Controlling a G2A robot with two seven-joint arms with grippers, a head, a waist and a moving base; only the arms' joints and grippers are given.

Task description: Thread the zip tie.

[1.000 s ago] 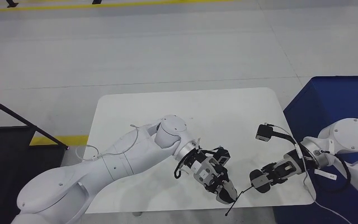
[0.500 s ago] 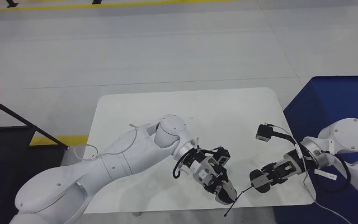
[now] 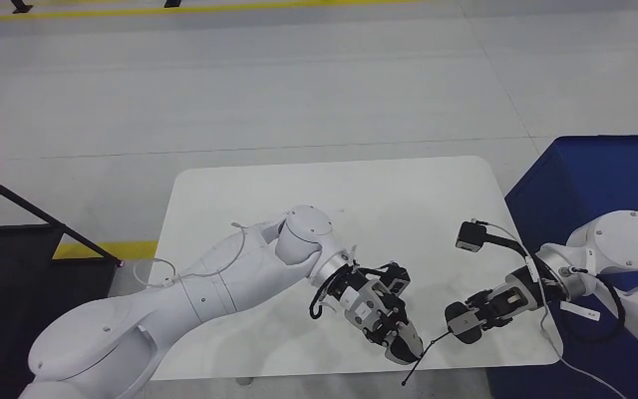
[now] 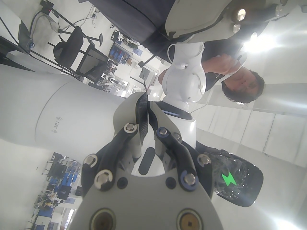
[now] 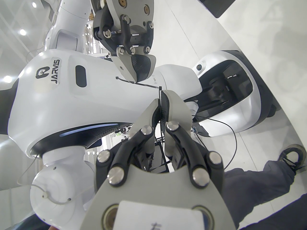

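White rounded tabletop (image 3: 299, 199) underneath, 2 arms meeting near its front edge, and this is the delicate bit! Nearest, the right gripper (image 5: 161, 96) has its fingers pressed together on 1 end of a thin black plastic zip tie (image 5: 150, 86). Just beyond, the left gripper (image 4: 147, 98) has its fingers clamped on a second zip tie. To my eye the left tie's tail has already met the right tie's head. So the trick is to keep both grips firm and feed the left tie's tip squarely through the right tie's slot: slow, no twist. As for the zip ties: hair-thin, meeting at a bend between the 2 grippers, held in the air off the tabletop, the left one's small square head poking out past the left fingers.
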